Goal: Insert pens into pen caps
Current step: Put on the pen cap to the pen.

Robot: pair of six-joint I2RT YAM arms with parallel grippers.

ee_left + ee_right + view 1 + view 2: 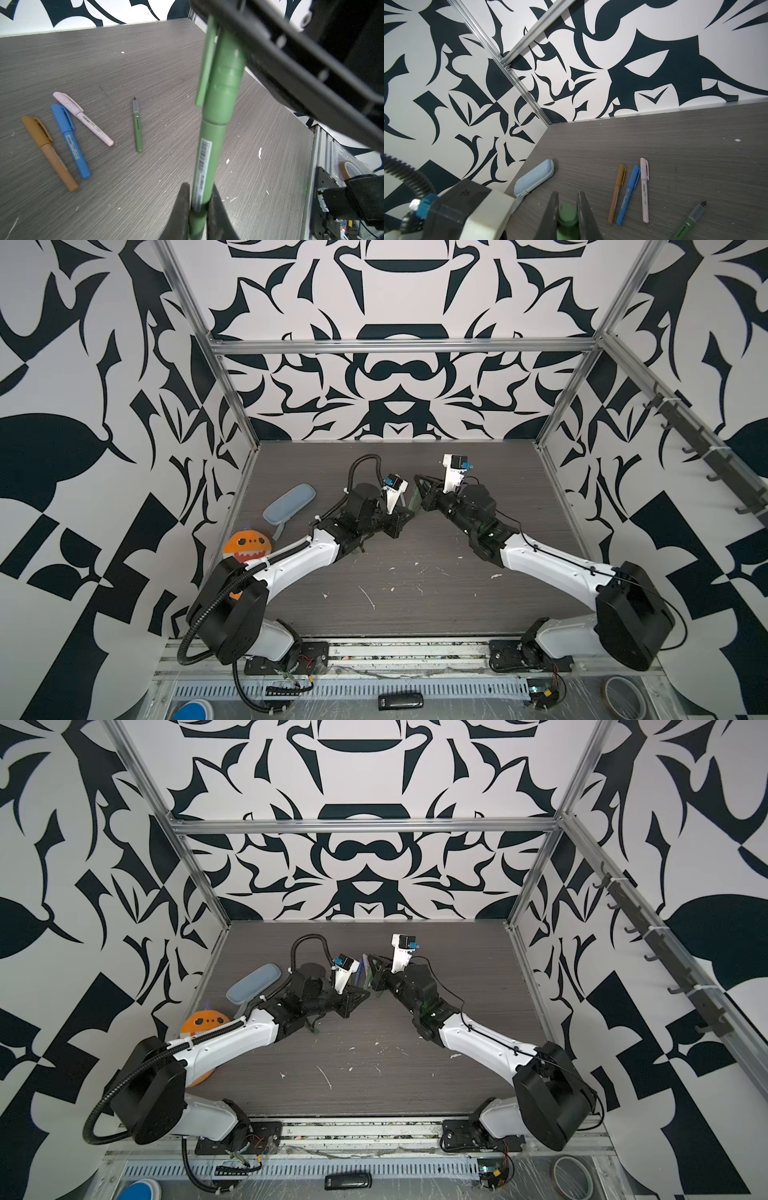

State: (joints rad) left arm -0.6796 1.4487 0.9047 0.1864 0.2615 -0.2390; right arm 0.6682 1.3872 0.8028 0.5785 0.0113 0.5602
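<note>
My left gripper [199, 187] is shut on the barrel of a green pen [214, 145], which rises away from the table. A green pen cap [226, 72] sits over its far end. My right gripper [568, 194] is shut on that cap [568, 214]. In a top view the left gripper [405, 516] and the right gripper [422, 502] meet above the table's middle. On the table lie an orange-brown pen [48, 151], a blue pen [69, 139] and a pale pink pen [83, 118], each with its cap on. Beside them lies a second green pen [137, 126], its dark tip bare.
A pale blue pencil case [289, 504] lies at the back left, near the wall. An orange toy with a toothy face [247, 545] stands by the left arm. White flecks dot the front of the table [415, 614]. A tape roll [625, 697] lies off the table, front right.
</note>
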